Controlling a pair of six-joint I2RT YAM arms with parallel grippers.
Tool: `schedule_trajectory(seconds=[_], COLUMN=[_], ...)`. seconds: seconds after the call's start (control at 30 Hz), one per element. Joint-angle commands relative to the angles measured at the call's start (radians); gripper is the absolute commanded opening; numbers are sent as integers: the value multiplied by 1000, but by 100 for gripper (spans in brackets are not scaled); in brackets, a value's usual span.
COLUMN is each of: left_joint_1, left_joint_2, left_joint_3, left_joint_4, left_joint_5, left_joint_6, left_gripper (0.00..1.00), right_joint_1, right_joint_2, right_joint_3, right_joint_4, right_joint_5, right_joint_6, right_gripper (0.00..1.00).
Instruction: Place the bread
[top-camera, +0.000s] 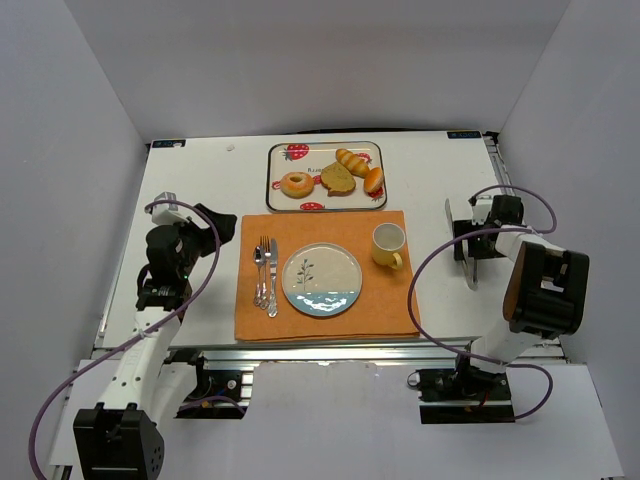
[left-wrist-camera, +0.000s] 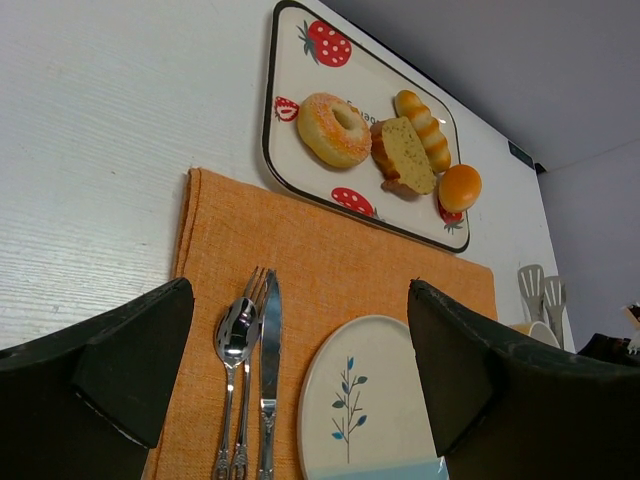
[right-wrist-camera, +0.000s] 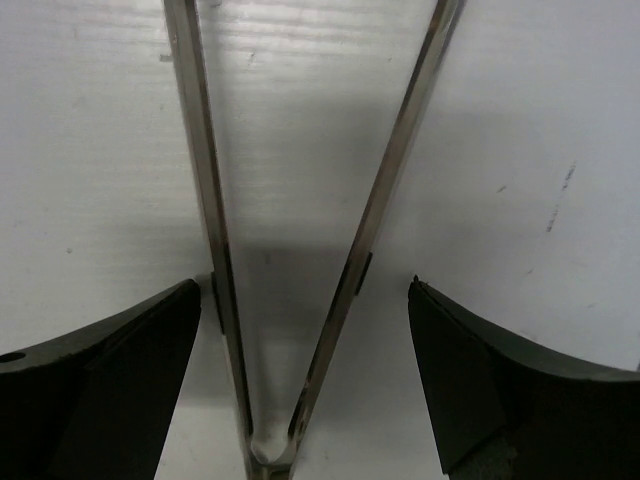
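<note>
The bread (top-camera: 296, 184) (left-wrist-camera: 335, 130) is a small glazed ring lying at the left end of the strawberry-print tray (top-camera: 285, 152) (left-wrist-camera: 290, 60) at the back of the table. A white plate with a leaf drawing (top-camera: 322, 281) (left-wrist-camera: 380, 400) sits bare on the orange placemat. My left gripper (top-camera: 222, 228) (left-wrist-camera: 300, 290) hovers open and holds nothing, left of the mat, facing the cutlery and plate. My right gripper (top-camera: 470, 245) (right-wrist-camera: 303, 290) is open at the right side, its fingers straddling metal tongs (top-camera: 470, 272) (right-wrist-camera: 205, 200) that lie on the table without touching them.
A toast slice (top-camera: 338, 180), a long ridged roll (top-camera: 352, 160) and a round bun (top-camera: 373, 180) share the tray. A cream mug (top-camera: 388, 243) stands on the placemat (top-camera: 390, 310). Fork, spoon and knife (top-camera: 266, 275) lie left of the plate.
</note>
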Motion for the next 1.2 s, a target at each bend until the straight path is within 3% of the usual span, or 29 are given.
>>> schedule_trajectory(seconds=[0.0, 0.33, 0.87, 1.17], left_joint_1=[-3, -3, -3, -3], left_joint_2=[-3, -34, 3, -31], left_joint_3=[-6, -9, 3, -6], left_joint_4=[23, 14, 54, 34], left_joint_5=[15, -22, -14, -14], left_joint_6=[5, -10, -24, -24], left_gripper=[97, 97, 97, 97], right_joint_1=[-8, -22, -24, -25], right_joint_2=[69, 130, 76, 139], right_joint_3=[43, 76, 22, 40], right_joint_4=[52, 27, -47, -96], right_joint_5=[-23, -46, -68, -91], right_joint_6=[18, -17, -126, -175], right_gripper=[88, 76, 81, 74])
